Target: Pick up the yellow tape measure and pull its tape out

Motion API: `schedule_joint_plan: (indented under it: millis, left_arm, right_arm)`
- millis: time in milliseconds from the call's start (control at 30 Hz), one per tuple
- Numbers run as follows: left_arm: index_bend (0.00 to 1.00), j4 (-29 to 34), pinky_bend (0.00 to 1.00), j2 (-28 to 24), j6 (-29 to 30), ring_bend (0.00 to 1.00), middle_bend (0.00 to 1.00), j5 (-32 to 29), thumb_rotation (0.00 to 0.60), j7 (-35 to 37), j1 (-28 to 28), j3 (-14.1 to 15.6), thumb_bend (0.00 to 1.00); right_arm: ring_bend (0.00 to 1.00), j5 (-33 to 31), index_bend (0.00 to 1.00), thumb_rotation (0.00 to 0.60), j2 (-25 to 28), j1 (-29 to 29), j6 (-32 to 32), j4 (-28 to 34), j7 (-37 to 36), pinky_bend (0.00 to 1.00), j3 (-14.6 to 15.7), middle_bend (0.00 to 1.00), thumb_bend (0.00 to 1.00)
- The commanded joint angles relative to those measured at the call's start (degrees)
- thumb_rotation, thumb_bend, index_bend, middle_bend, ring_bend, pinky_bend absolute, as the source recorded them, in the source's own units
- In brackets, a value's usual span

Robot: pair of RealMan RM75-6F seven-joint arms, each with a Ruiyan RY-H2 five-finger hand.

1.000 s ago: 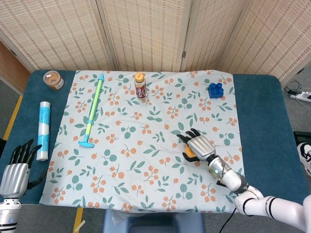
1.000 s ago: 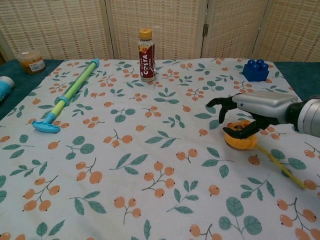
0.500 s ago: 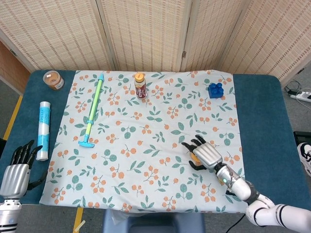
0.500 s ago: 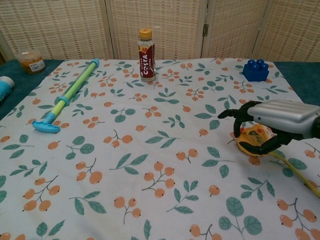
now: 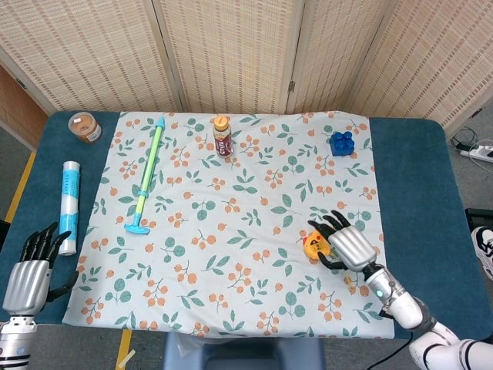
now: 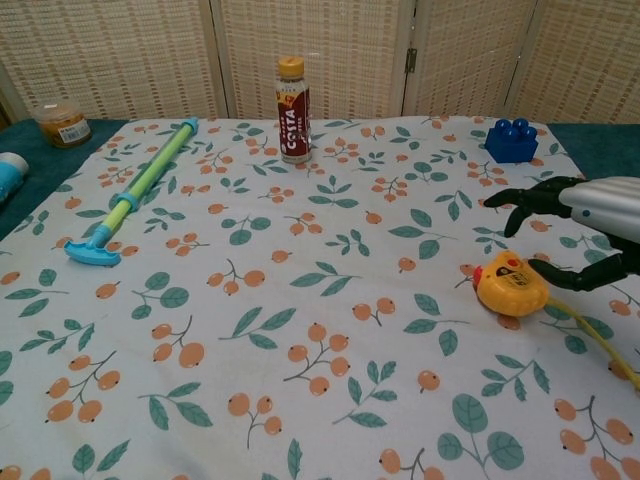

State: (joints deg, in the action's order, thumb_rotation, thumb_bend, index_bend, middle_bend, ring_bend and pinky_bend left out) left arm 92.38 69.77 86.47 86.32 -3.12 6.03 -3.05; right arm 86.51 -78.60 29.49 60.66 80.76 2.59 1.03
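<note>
Tape measure [image 6: 511, 285], rounded glossy yellow

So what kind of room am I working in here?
Probably an indoor test or demo setup, not a home: a table under a floral cloth, woven folding screens closing it off, and a power strip on the floor.

Bright, even, diffuse light; soft faint shadows, no glare, sharp focus throughout both views.
</note>
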Motion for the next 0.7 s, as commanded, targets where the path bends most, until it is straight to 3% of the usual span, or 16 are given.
schedule_joint_plan:
  millis: [33,400,700]
  left_arm:
    - [0.17,0.0,0.0,0.1,-0.1,0.03,0.02,0.0,0.6,0.0,0.1,0.0,0.36]
    - [0.17,0.1,0.0,0.0,0.2,0.03,0.02,0.0,0.6,0.0,-0.1,0.0,0.36]
    - [0.17,-0.6,0.0,0.1,0.5,0.03,0.02,-0.1,0.6,0.6,-0.7,0.3,0.36]
  right_arm:
    - [0.11,-2.5,0.1,0.35,0.7,0.1,-2.9,0.1,0.5,0.0,-0.5,0.31,0.55]
    - [0.11,-2.7,0.07,0.35,-3.0,3.0,-7.2,-2.4,0.4,0.0,-1.3,0.31,0.55]
    - [0.11,1.9,0.07,0.35,-1.7,2.5,-5.2,1.1,-0.3,0.0,1.3,0.31,0.55]
